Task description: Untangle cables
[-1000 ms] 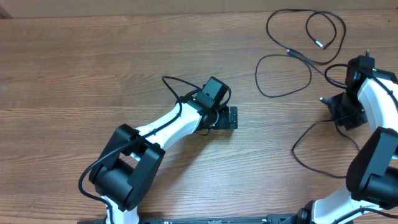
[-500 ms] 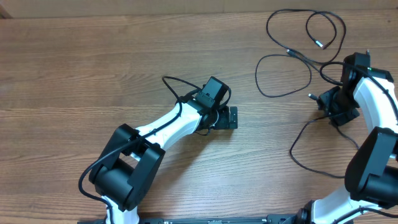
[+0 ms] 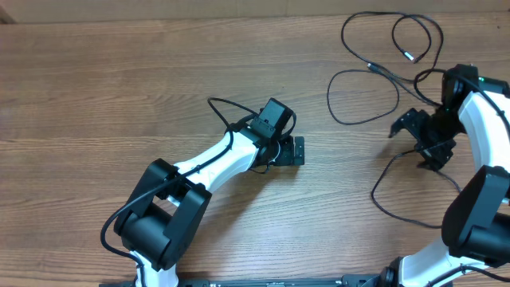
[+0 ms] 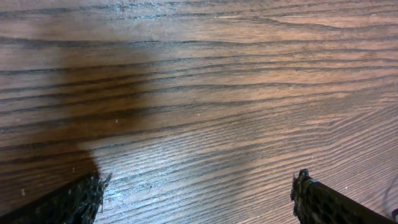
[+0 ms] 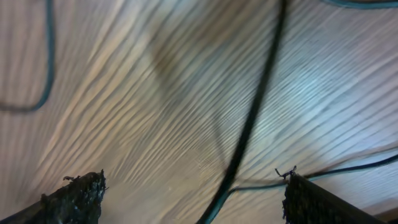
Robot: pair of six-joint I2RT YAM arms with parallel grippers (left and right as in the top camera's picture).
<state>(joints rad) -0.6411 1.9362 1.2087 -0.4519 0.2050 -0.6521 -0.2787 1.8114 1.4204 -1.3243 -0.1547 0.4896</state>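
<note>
The right gripper [image 3: 414,142] has its jaws spread wide and they clamp nothing; in the right wrist view its two fingertips [image 5: 78,193] stand at the lower corners, and one thin black cable [image 5: 252,118] runs down through the gap between them, clear of both. A second strand branches off low in that view and passes just beside the other fingertip (whether it touches I cannot tell).

The left gripper [image 4: 196,202] is also spread wide, with bare wood of the table [image 4: 199,74] between the tips; it holds and touches nothing.

Outward from the jaws, the cables [image 3: 374,192] all lie on the right part of the table; one strand curves from under the right gripper toward the near edge. Beyond the gripper lie an oval loop [image 3: 330,96] and, farther back, a large loop with a smaller one inside it. Two metal-tipped plug ends show, one [image 3: 410,57] inside the large loop and one [image 3: 370,65] just above the oval; the strands cross, so the number of separate cords cannot be told.

There are two arms and two grippers; the left gripper rests near the middle of the table, well apart from every cable.
</note>
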